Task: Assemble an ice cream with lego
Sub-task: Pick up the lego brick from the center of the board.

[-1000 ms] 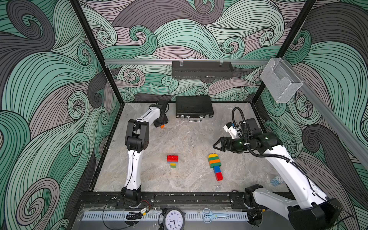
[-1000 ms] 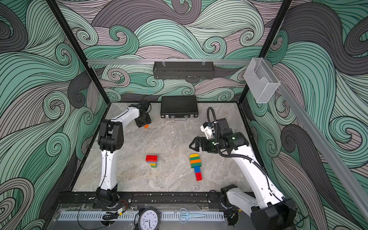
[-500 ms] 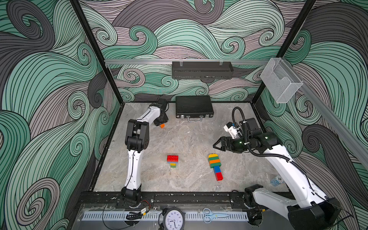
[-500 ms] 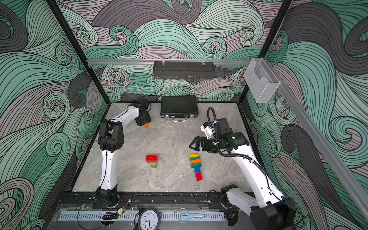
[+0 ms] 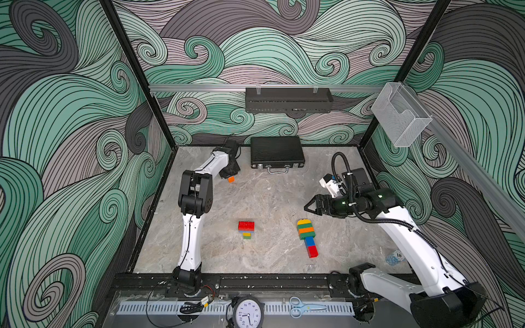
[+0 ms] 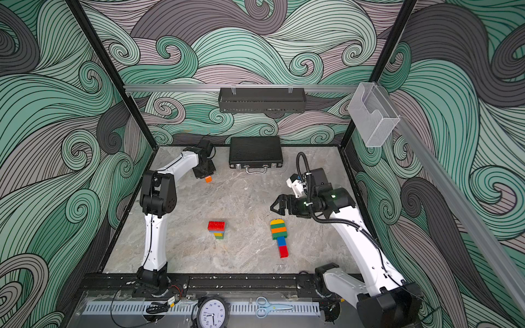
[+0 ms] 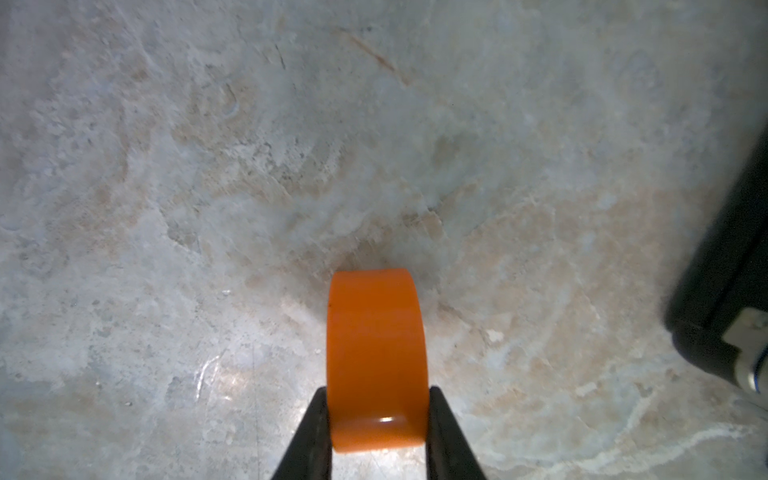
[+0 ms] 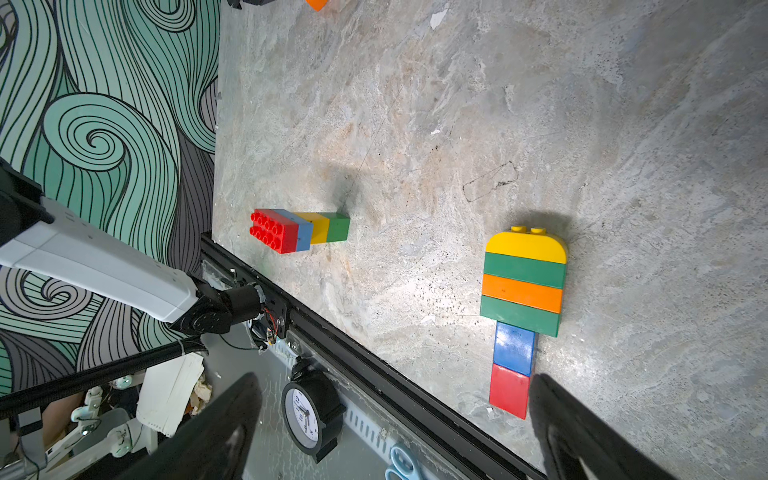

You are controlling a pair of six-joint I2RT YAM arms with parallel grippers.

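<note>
My left gripper [image 7: 377, 409] is shut on an orange half-round lego piece [image 7: 376, 353], at the back left of the table near the briefcase; the same orange piece [image 5: 231, 179] [image 6: 208, 179] shows under the gripper in both top views. A lego ice cream [image 5: 306, 236] [image 6: 279, 237] [image 8: 523, 291] lies flat at the front right: yellow dome, green, orange, green, then a blue and red stick. A short stack with a red brick on top [image 5: 246, 229] [image 6: 216, 229] [image 8: 299, 230] stands at the front middle. My right gripper [image 5: 309, 206] [image 8: 395, 415] hovers open above the ice cream.
A black briefcase [image 5: 277, 152] [image 6: 255, 152] lies at the back, just right of the left gripper. A clock [image 5: 247, 312] and scissors [image 5: 301, 306] sit past the black front rail [image 5: 255, 281]. A black basket [image 5: 288, 99] and a clear bin [image 5: 399, 116] hang on the walls.
The left gripper has shut on the orange half-round piece. Neither arm has visibly shifted, and the right gripper stays open.
</note>
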